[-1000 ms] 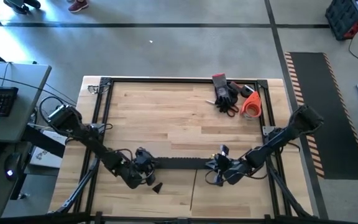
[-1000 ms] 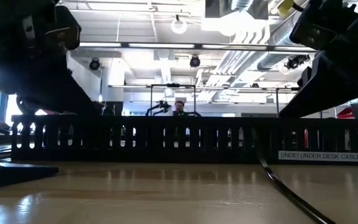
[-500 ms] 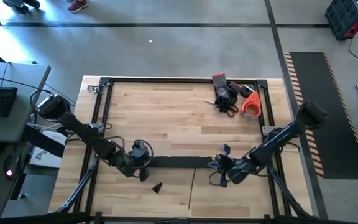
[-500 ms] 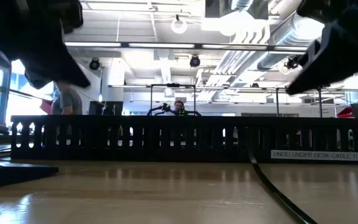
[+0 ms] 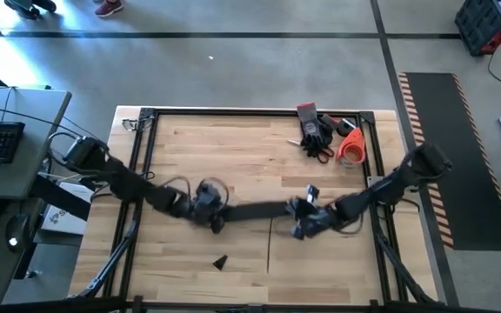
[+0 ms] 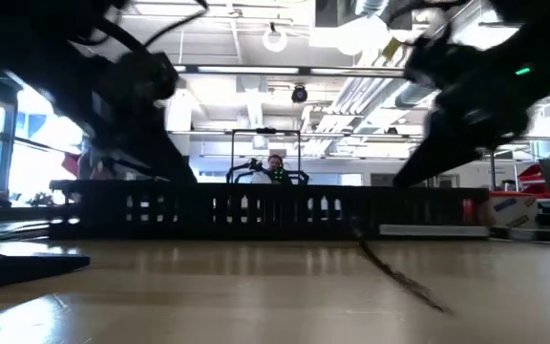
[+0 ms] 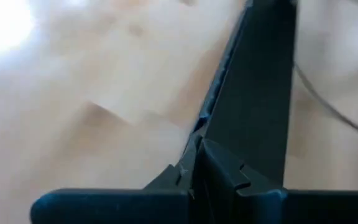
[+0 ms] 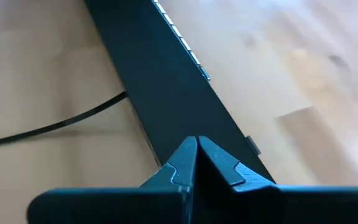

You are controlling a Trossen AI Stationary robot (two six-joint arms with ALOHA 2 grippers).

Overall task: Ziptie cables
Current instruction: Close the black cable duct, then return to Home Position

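The black slotted rail (image 5: 255, 210) is pinched at its two ends, left gripper (image 5: 209, 209) on one and right gripper (image 5: 301, 217) on the other, fingers closed tight on it in both wrist views; a single thin dark cable (image 5: 269, 252) is seen trailing from under the rail toward the table's (image 5: 233, 156) near edge. Gloves and an orange thing (image 5: 350, 146) are parked at the far right corner, well apart from all that.

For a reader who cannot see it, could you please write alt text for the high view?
Seen from above, the left gripper and right gripper each grip one end of a long black slotted rail on a wooden table. A thin cable trails from the rail toward the near edge; gloves and orange tape lie at the far right corner.
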